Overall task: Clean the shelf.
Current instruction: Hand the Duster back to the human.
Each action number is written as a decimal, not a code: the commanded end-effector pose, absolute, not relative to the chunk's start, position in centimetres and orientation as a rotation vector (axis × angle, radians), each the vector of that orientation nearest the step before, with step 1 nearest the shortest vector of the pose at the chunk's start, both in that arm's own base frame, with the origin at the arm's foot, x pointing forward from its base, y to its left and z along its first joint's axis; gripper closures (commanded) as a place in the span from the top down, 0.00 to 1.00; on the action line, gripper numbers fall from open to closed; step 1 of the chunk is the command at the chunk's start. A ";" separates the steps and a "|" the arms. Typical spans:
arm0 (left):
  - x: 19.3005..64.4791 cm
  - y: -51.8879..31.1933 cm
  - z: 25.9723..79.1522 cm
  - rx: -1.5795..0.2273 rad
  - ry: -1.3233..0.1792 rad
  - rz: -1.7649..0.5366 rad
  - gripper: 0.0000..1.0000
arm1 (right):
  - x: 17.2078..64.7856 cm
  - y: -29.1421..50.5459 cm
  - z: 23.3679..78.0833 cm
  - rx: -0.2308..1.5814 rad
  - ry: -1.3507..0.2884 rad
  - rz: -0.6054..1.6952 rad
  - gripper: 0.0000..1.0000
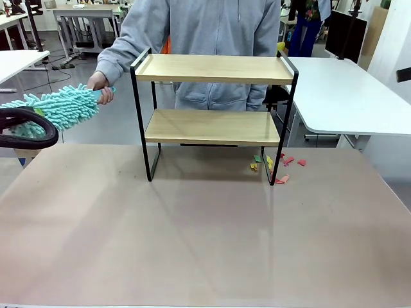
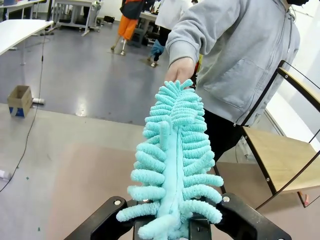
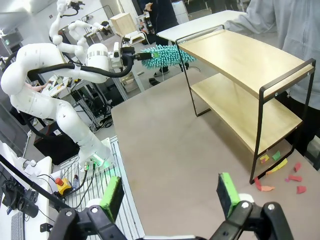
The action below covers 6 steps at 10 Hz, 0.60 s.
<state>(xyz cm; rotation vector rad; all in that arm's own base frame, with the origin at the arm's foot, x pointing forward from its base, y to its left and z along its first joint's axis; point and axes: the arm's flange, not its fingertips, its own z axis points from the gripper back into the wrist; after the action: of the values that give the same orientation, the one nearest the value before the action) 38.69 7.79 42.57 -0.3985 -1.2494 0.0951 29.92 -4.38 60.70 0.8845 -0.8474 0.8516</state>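
Shelf [image 1: 212, 96] is standing on the tabletop [image 1: 192, 237]; left pincer [image 2: 172, 227] is pinching the microfiber duster [image 2: 172, 160], right pincer [image 3: 170, 192] is spread.

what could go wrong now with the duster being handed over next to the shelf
Both the person's hand and the left gripper hold the teal duster, so a pull from either side could yank it loose. Swinging it toward the shelf could catch the thin black frame and shift the rack. Sweeping may scatter the colored scraps further across the table.
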 end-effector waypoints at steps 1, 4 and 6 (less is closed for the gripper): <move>38.7 8.2 42.8 -0.414 -1.251 0.094 0.17 | 30.1 -4.3 60.9 0.895 -0.871 0.861 1.00; 37.2 8.1 44.8 -0.416 -1.277 0.025 0.80 | 30.1 -4.3 60.9 0.895 -0.871 0.861 1.00; 36.6 9.2 46.6 -0.448 -1.253 0.064 1.00 | 30.1 -4.3 60.9 0.895 -0.871 0.861 1.00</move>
<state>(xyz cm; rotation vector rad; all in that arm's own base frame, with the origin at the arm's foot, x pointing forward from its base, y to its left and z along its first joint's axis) 38.20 8.11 45.41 -0.4096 -1.2596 0.0457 29.92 -4.38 60.70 0.8844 -0.8473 0.8516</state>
